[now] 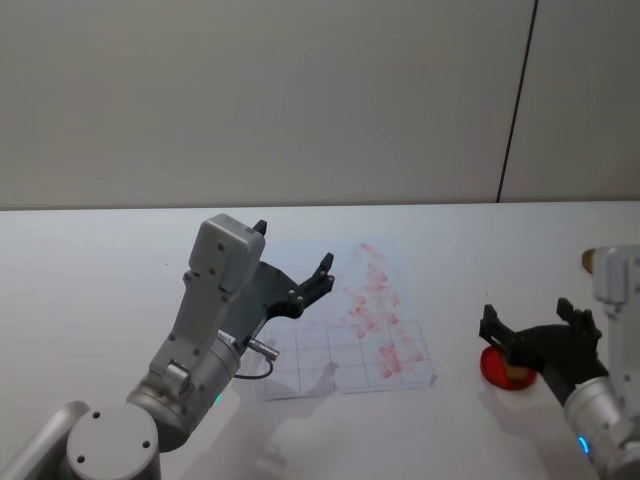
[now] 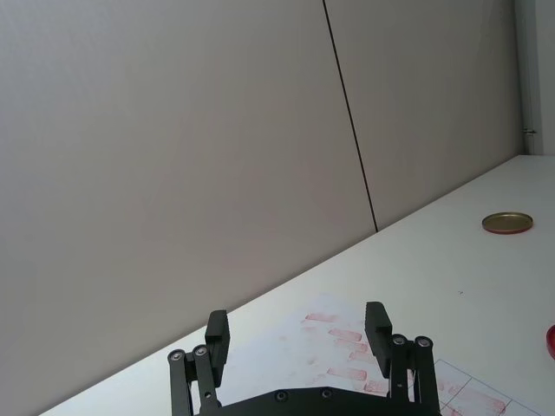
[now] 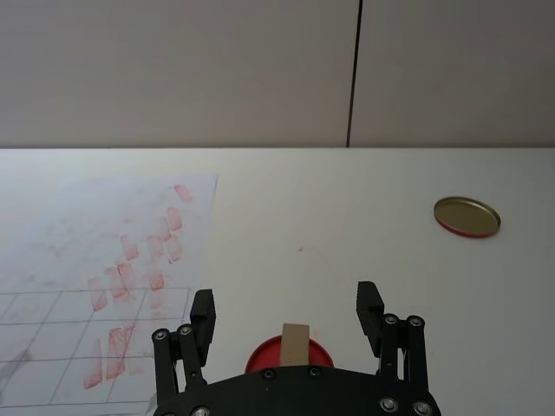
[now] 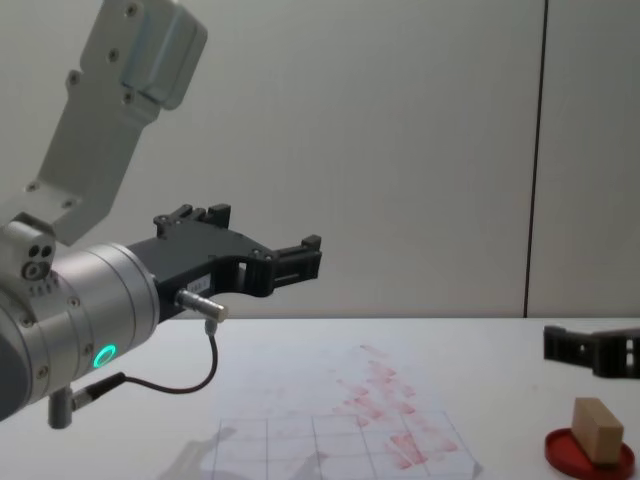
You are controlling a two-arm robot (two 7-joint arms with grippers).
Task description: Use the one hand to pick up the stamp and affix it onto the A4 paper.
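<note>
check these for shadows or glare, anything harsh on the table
head view: soft even light, one faint grey shadow on the paper near its front edge; chest view: the same pale shadow by the paper's near left corner; right wrist view: no glare, just a dull sheen on the gold lid.

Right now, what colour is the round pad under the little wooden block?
Red. The ink pad shows best in the chest view.

No text, label, brand or number can be read here. The red marks [image 1: 385, 325] on the A4 paper [image 1: 322, 262] are smudged blocks with no legible characters, and the cells of its printed grid [image 1: 318, 352] carry no figures that can be made out.
</note>
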